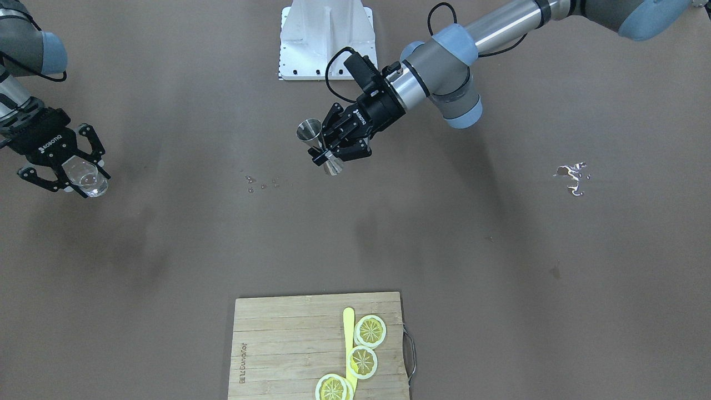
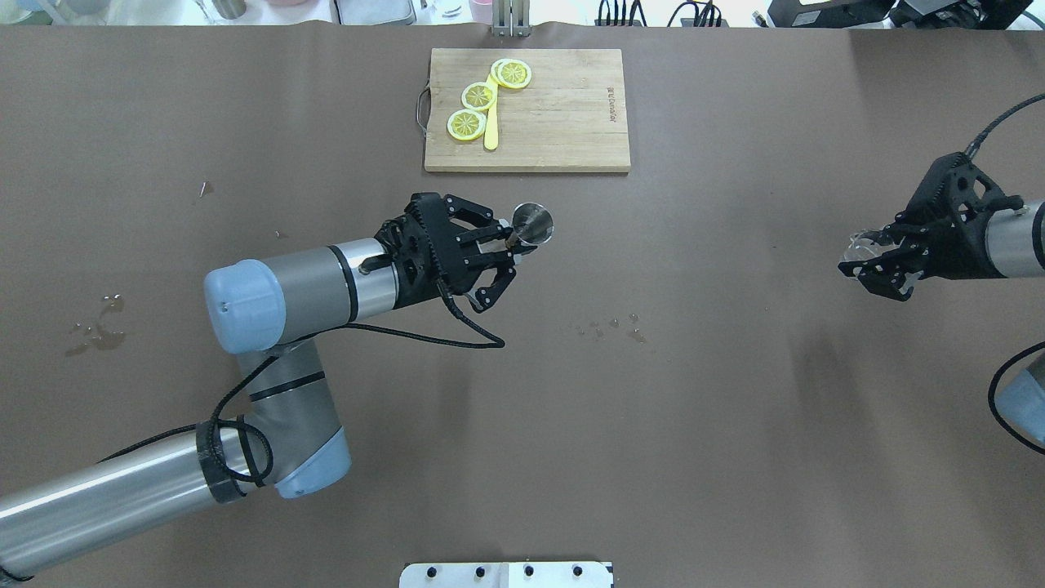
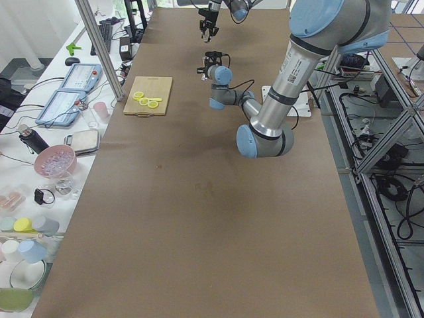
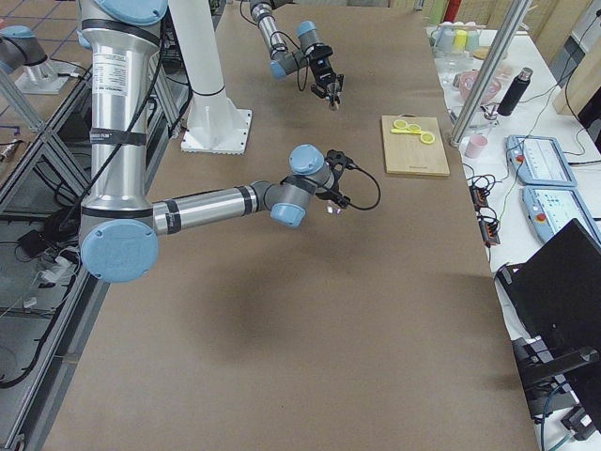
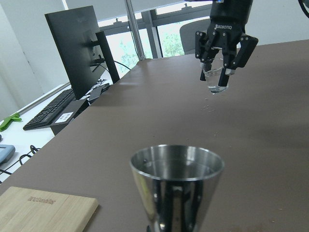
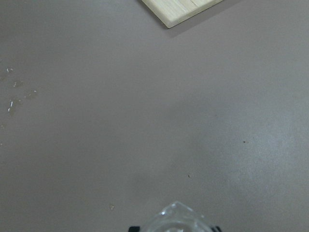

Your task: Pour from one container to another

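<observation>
My left gripper (image 1: 328, 154) (image 2: 513, 248) is shut on a steel double-cone jigger (image 1: 319, 146) (image 2: 531, 224), gripped at its waist and held above the table's middle. The jigger's upper cup (image 5: 176, 186) stands upright and fills the lower part of the left wrist view. Far off to the robot's right, my right gripper (image 1: 78, 178) (image 2: 872, 263) is shut on a clear faceted glass (image 1: 88, 176) (image 5: 215, 79), lifted off the table. Only the base end of that glass (image 6: 177, 220) shows at the bottom of the right wrist view.
A bamboo cutting board (image 2: 563, 122) (image 1: 278, 344) with lemon slices (image 2: 478, 96) and a yellow knife (image 2: 491, 131) lies at the far edge. Water droplets (image 2: 608, 327) and a small puddle (image 1: 572, 176) sit on the brown table. The white robot base (image 1: 326, 39) stands between the arms.
</observation>
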Controlling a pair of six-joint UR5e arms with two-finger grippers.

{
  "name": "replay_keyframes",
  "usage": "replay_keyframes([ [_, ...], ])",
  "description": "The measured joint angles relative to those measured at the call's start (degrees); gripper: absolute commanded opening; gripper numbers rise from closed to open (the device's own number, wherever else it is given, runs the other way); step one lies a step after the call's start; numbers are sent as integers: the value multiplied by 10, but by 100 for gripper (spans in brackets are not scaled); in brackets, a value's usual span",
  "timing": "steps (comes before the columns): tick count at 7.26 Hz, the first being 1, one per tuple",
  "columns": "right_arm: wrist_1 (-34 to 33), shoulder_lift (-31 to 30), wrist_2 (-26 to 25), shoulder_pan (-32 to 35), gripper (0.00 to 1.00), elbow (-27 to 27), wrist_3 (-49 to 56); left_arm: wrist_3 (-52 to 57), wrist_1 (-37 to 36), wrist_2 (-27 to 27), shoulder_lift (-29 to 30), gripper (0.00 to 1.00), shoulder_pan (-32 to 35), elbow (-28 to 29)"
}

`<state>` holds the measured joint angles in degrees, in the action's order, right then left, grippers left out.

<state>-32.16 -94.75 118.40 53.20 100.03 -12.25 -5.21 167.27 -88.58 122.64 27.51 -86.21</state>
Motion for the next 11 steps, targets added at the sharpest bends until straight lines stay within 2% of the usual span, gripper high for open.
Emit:
replay_keyframes([
  [2,99,-17,-2,3,0,-51,-43,-34,-2,67,-61,0,-1,-59],
  [5,225,-26,-3,10,0,-138,-67,-93,-5,203,-146,0,-4,-121],
  [8,261,-20,-6,10,0,-182,-63,-201,-16,358,-191,0,-6,-128],
  [11,289,-8,-9,9,0,-221,-56,-342,-97,465,-212,0,-5,-129],
])
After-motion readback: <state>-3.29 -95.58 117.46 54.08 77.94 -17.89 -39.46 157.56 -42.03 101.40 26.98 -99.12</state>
